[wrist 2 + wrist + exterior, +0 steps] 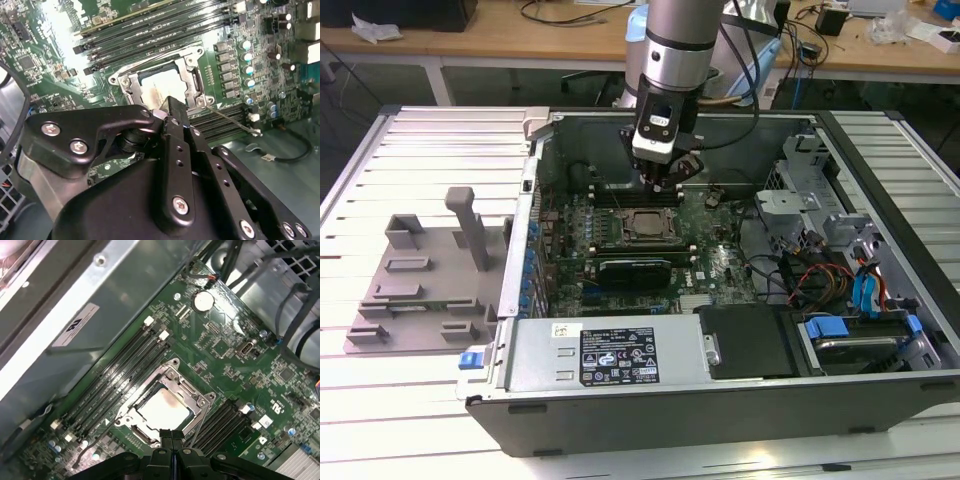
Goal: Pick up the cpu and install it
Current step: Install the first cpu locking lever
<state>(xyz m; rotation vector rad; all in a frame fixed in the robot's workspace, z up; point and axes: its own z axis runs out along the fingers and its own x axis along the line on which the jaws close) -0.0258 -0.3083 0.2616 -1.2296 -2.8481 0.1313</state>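
Note:
The cpu (163,408) is a silver-grey square with a faint brownish smear, lying flat inside the metal socket frame (197,395) on the green motherboard. It also appears in the second wrist view (161,88) and, small, in the exterior view (641,226). My gripper (172,436) hangs just above the socket's edge with its two black fingers pressed together and nothing between them. In the exterior view the gripper (665,181) sits a little behind the socket, inside the open computer case. The black fingers (176,125) hide part of the socket in the second wrist view.
Black memory slots (120,367) flank the socket on both sides. A thin wire lever (231,120) sticks out beside the frame. The case wall (75,325) stands close behind. Cables and a drive cage (820,240) fill the exterior view's right. A grey tray block (420,280) lies outside on the slatted table.

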